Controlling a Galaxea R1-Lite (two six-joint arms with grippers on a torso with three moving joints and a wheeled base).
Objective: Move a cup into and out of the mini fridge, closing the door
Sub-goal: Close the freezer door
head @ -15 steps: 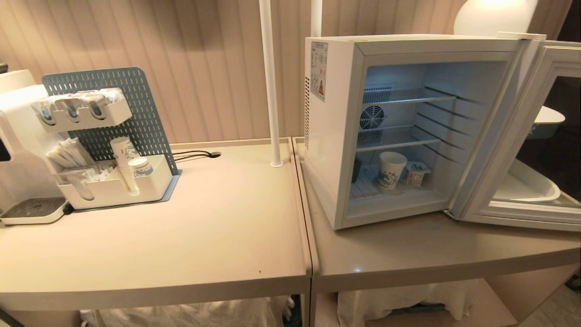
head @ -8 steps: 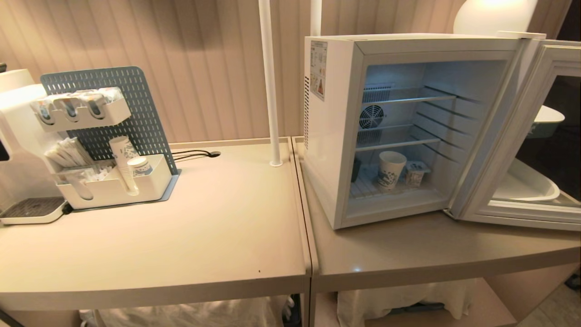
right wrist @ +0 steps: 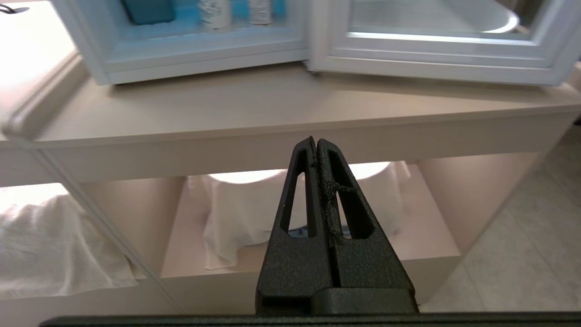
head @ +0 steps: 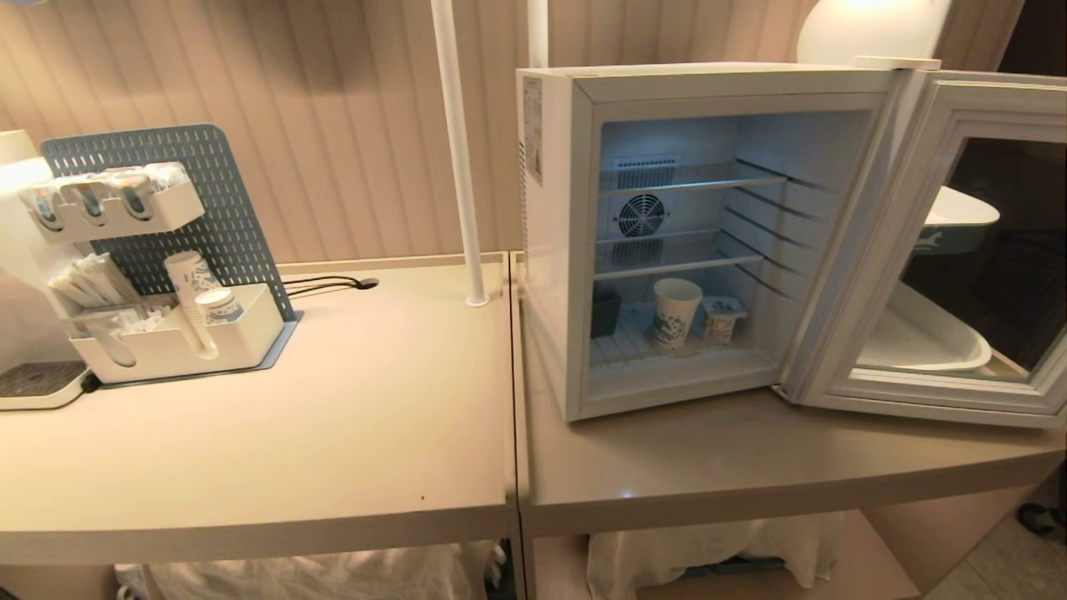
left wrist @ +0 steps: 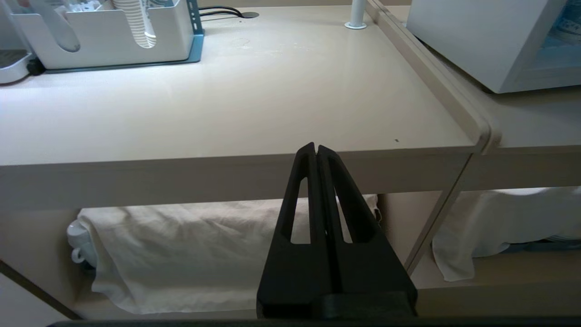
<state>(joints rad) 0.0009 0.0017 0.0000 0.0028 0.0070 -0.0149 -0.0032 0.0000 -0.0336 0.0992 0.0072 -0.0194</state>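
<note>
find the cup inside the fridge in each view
Head view: the cup stands on the fridge floor, beside a smaller pot.
Left wrist view: only part of its base shows, at the right edge.
Right wrist view: only its base, top edge.
Shared landmark: the fridge's white bottom frame.

- No word, brand name or number can be read anywhere in these views.
- The mini fridge (head: 550, 250) carries a sticker (head: 533, 129) on its outer side wall, at about 10 o'clock from the fan (head: 641, 215). It has small printed lines and a triangular warning sign, all too small to read.
- The cup (head: 674, 312) on the fridge floor, at about 5 o'clock from the fan, bears a blue printed pattern; no lettering can be made out.
- The small tub (head: 720, 319) just beside it, at 3 o'clock, has an illegible printed label.
</note>
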